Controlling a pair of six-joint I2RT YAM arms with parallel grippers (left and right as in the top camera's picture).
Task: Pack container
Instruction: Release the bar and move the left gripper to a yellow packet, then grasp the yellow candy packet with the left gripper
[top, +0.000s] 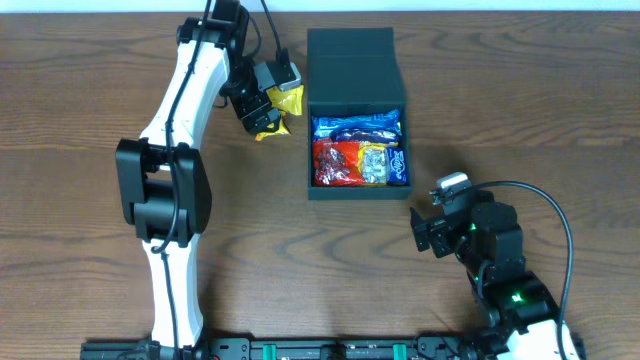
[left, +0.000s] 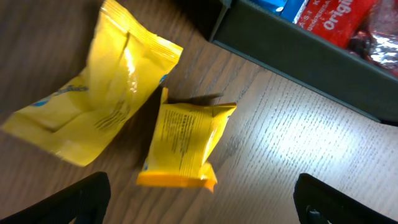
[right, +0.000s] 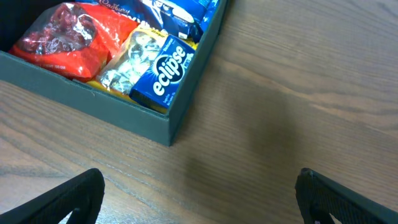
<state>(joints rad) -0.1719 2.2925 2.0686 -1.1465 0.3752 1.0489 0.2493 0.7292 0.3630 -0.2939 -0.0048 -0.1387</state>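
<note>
Hovering open over two yellow packets (left: 183, 146), the left end effector (left: 199, 200) flanks the container (top: 350, 55), at the tabletop's (top: 80, 80) twelve o'clock, from nine o'clock; the right end effector (right: 199, 200), open and empty, at four.

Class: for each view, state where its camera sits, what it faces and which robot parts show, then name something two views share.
Overhead: above the table, looking straight down on the container; both arms show.
Left wrist: on the left arm, facing down at two yellow packets beside the container; open left jaws' tips show.
Right wrist: on the right arm, facing the container's corner and eclipse gum pack; open right jaws' tips show.
Shared: overhead and right wrist both see that gum pack.
</note>
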